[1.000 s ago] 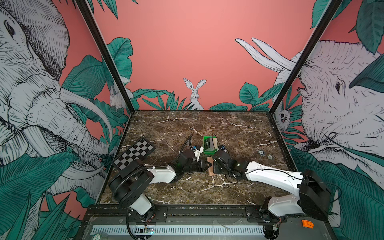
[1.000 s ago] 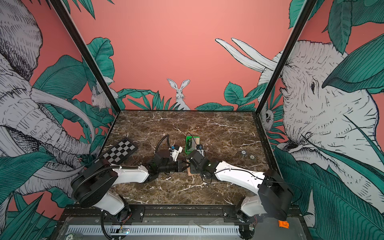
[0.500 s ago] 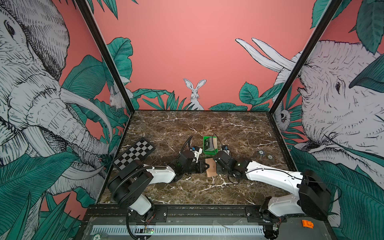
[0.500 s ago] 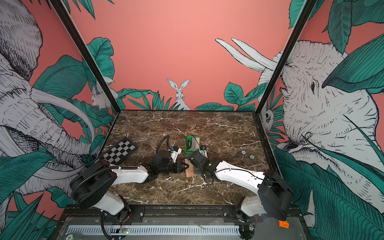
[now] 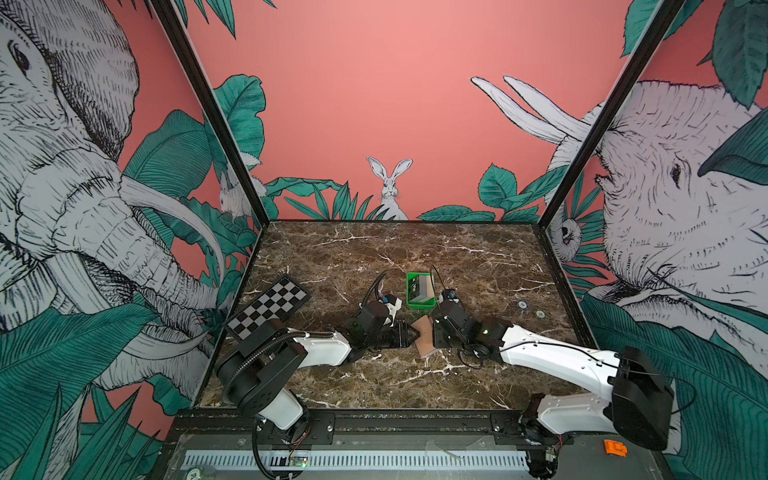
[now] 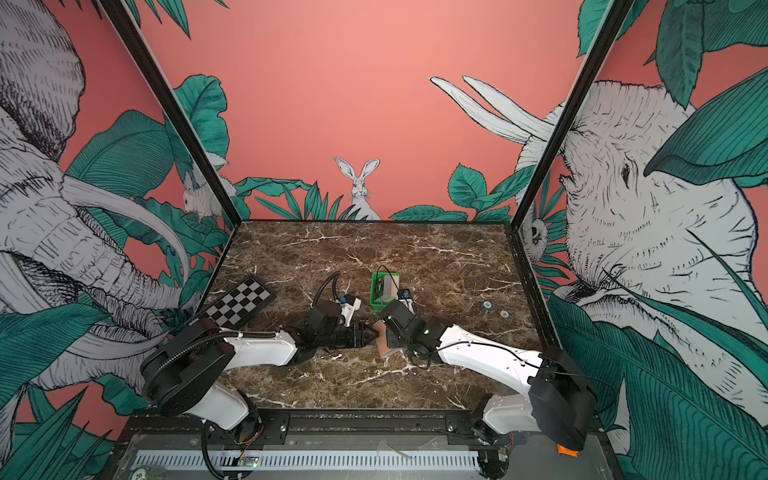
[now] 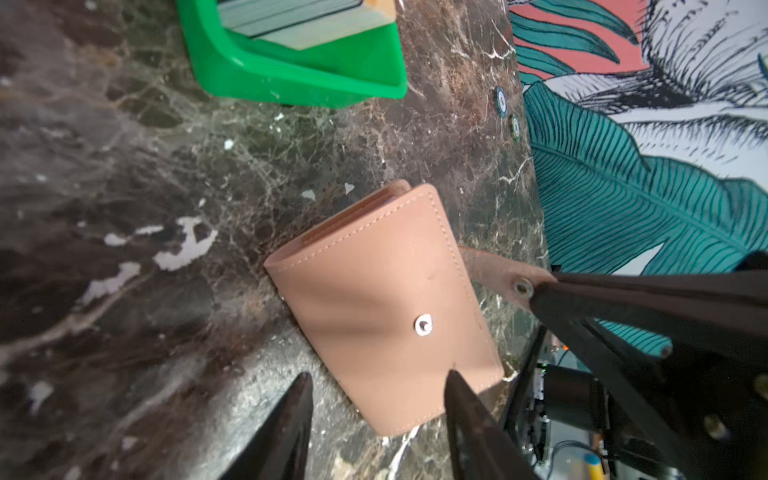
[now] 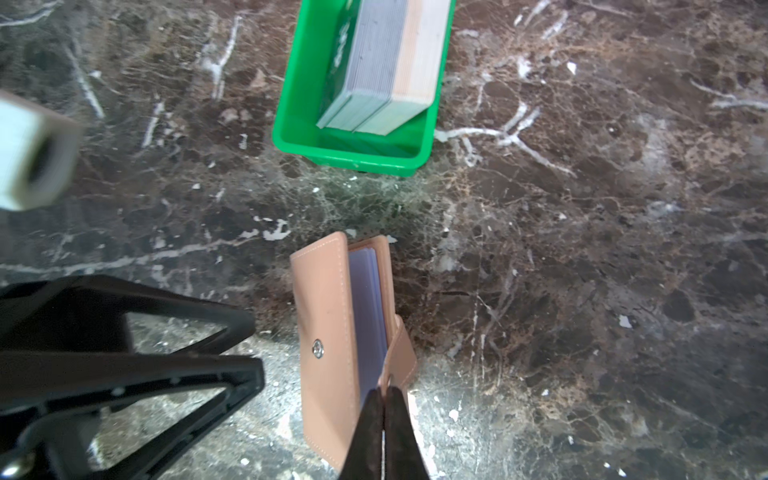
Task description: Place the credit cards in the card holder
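The card holder (image 8: 328, 332) is a tan wallet lying on the marble between both arms, seen in both top views (image 5: 424, 340) (image 6: 384, 344). Its cover stands slightly ajar, with pale clear pockets (image 8: 368, 316) showing in the gap. My right gripper (image 8: 384, 392) is shut on the wallet's snap strap (image 7: 498, 270). My left gripper (image 7: 378, 376) is open, one corner of the wallet lying between its fingers. The credit cards (image 8: 382, 70) stand on edge as a stack in a green tray (image 8: 299, 104) just beyond the wallet.
A black-and-white checkerboard (image 5: 268, 307) lies at the left of the table. Two small round discs (image 5: 522, 304) sit near the right wall. The green tray (image 5: 419, 305) is close behind both wrists.
My left gripper has gone from shut to open beside the wallet. The right gripper stays shut on the strap, and the wallet now shows more of its tan face.
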{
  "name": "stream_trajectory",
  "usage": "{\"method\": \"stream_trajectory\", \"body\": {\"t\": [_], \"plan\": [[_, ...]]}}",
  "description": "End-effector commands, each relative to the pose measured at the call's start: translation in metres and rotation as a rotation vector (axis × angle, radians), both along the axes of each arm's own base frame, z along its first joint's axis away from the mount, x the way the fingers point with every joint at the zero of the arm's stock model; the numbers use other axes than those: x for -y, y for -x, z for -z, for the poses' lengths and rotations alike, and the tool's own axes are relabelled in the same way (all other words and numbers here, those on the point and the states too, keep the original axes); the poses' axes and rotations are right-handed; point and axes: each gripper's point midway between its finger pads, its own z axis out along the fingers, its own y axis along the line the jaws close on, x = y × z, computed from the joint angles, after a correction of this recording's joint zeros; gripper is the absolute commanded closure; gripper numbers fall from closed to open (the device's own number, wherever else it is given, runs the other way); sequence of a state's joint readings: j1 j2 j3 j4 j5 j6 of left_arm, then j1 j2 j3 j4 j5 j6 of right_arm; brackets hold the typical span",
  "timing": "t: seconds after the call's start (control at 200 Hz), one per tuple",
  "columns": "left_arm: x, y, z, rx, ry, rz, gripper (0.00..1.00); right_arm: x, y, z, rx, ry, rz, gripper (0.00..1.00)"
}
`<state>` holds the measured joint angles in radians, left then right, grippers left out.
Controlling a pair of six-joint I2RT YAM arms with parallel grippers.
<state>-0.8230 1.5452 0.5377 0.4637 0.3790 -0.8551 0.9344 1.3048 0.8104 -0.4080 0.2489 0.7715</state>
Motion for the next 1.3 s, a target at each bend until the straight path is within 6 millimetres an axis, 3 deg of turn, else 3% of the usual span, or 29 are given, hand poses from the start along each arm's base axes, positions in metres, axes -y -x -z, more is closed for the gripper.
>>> {"method": "stream_trajectory", "body": {"t": [0.0, 0.15, 0.43, 0.615, 0.78, 0.895, 1.075, 1.175, 1.295], "plan": [[0.003, 0.0, -0.01, -0.007, 0.019, 0.007, 0.39, -0.01, -0.001, -0.017, 0.037, -0.03, -0.046, 1.0], [0.01, 0.001, -0.025, -0.018, 0.06, 0.028, 0.28, -0.014, 0.0, -0.025, 0.053, -0.039, -0.059, 1.0], [0.006, 0.0, -0.022, -0.036, 0.023, 0.009, 0.09, -0.023, 0.002, -0.037, 0.09, -0.067, -0.1, 1.0], [-0.006, 0.001, -0.006, -0.055, -0.06, -0.023, 0.2, -0.02, 0.001, -0.039, 0.109, -0.055, -0.089, 1.0], [-0.026, 0.002, 0.009, -0.047, -0.158, -0.058, 0.28, 0.002, 0.0, -0.022, 0.071, 0.061, -0.008, 1.0], [-0.033, 0.004, 0.016, -0.063, -0.162, -0.065, 0.29, 0.01, 0.002, -0.019, 0.058, 0.099, 0.012, 0.82], [-0.039, 0.003, 0.024, -0.093, -0.092, -0.094, 0.33, -0.007, 0.002, -0.035, 0.085, -0.011, -0.038, 0.77], [-0.041, 0.003, 0.026, -0.107, -0.071, -0.098, 0.34, -0.028, 0.003, -0.04, 0.086, -0.112, -0.087, 0.77], [-0.04, 0.003, 0.023, -0.105, -0.063, -0.088, 0.34, -0.06, 0.006, -0.032, 0.021, -0.202, -0.166, 0.77]]}}
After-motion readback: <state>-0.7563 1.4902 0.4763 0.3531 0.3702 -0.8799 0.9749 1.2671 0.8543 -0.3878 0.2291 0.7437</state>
